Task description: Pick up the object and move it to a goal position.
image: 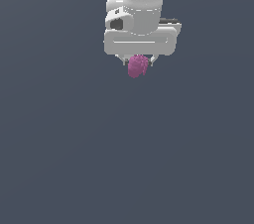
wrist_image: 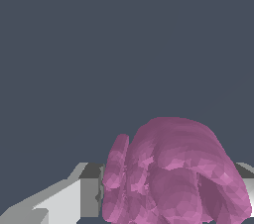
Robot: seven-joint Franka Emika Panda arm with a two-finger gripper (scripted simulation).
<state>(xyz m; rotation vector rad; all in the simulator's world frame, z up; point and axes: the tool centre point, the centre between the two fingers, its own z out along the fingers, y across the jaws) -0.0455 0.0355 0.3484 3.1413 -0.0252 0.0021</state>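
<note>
The pick-up looks done. In the exterior view the white pincer (image: 139, 62) sits high in the scene, a little toward the exterior view's right of centre, with the magenta object (image: 137, 66) hanging directly beneath its broad body. The two short fingertips (image: 153, 61) show only as small pale tabs on either side of the lump, and the lump fills the gap between them, so the pincer reads as clenched on the object and not released.

The wrist view agrees: the object (wrist_image: 173, 173) bulks large and bumpy close to the camera, with a pale finger (wrist_image: 64, 200) pressed against one flank and a sliver of the other finger at the opposite edge. Nothing separates the finger faces from the pink surface as far as can be seen.

Whether the object is clear of the desk is harder to say. The background is one flat dark grey-blue field with no edge, shadow or contact line under the lump, so its height cannot be read. I judge it is lifted, since nothing appears to be touching its underside.

What is left is the carry. No goal marker shows in either view, so how near the object is to its goal cannot be told. The remaining work, by my reckoning, is to move the held lump to that position while keeping the grip firm on a small, rounded, uneven shape that could roll or slip between flat fingers.
</note>
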